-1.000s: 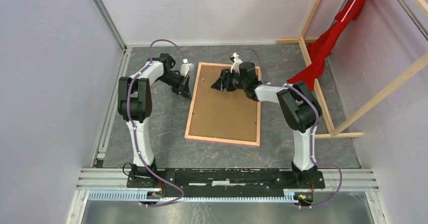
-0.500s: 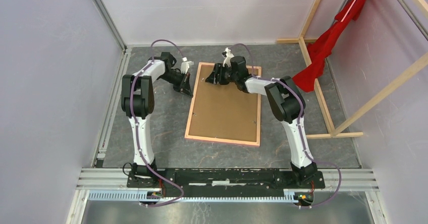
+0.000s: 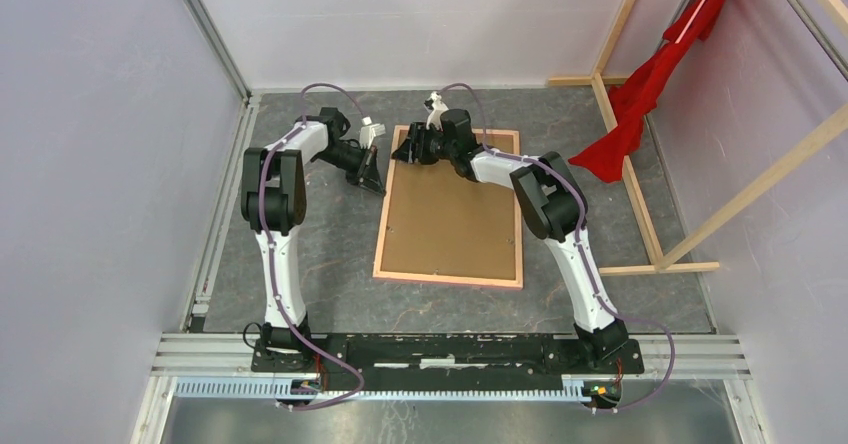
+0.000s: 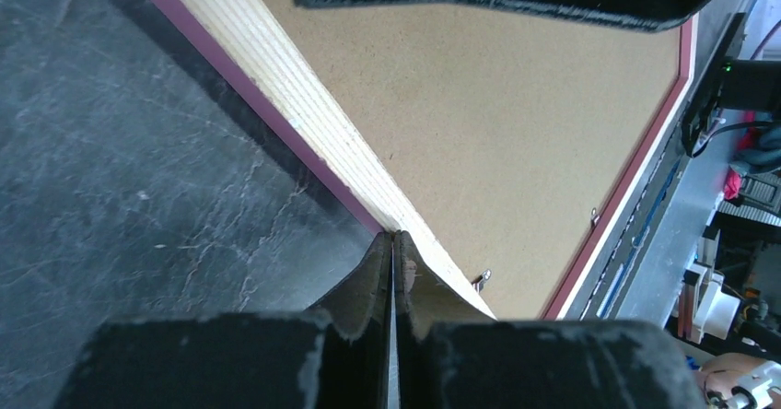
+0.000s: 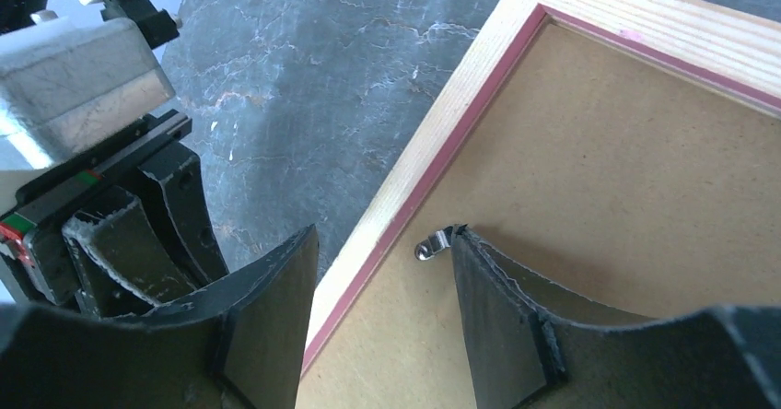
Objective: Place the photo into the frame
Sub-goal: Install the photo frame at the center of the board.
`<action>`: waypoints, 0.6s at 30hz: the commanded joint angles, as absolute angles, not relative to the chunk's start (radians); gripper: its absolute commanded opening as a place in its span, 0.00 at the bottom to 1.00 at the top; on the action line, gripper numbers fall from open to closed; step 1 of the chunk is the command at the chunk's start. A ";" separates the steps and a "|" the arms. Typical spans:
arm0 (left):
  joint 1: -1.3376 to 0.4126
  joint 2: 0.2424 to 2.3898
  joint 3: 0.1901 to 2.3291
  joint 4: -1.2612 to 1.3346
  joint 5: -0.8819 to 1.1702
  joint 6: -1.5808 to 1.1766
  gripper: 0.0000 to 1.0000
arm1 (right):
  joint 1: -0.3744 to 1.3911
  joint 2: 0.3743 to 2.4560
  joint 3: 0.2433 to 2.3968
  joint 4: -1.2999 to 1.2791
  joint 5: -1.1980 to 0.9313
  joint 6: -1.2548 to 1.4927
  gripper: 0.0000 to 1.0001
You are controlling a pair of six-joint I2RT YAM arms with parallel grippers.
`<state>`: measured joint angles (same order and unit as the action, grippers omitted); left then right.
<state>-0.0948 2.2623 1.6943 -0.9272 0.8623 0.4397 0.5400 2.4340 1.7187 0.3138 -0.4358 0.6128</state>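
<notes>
Nearest me, the frame [image 3: 448, 278] lies flat on the tabletop [image 3: 330, 254], back up, showing pale wood rails with a pink lip along the edges. The photo [image 3: 450, 219] sits inside it, face down, so I see only its brown hardboard back, filling the opening from rail to rail.

Farther out, both arms meet near the frame's far left corner. My left gripper [image 4: 394, 243] has its fingers pressed together with nothing between them. The tips are right at the outer edge of the left rail; whether they touch the wood I cannot tell. My right gripper [image 5: 382, 243] has its fingers apart and straddles that same rail — one finger over the bare tabletop outside, the other on the hardboard side, just beside a small metal clip [image 5: 431, 243]. It clamps nothing.

Off to the far right, well apart from the frame, bare wooden beams [image 3: 641, 209] stand at the tabletop's edge — a red cloth [image 3: 645, 84] hangs from them.
</notes>
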 commanded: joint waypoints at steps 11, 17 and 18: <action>-0.149 2.277 1.655 -0.969 0.874 0.512 0.06 | 0.555 2.472 1.750 0.287 -0.425 0.625 0.61; -0.149 2.283 1.660 -0.969 0.868 0.512 0.05 | 0.556 2.486 1.749 0.305 -0.466 0.658 0.58; -0.149 2.284 1.661 -0.969 0.867 0.512 0.05 | 0.559 2.484 1.742 0.312 -0.471 0.663 0.58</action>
<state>-0.1173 2.2623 1.6836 -0.9371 0.8776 0.4587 0.5461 2.4512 1.7370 0.3202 -0.4343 0.6331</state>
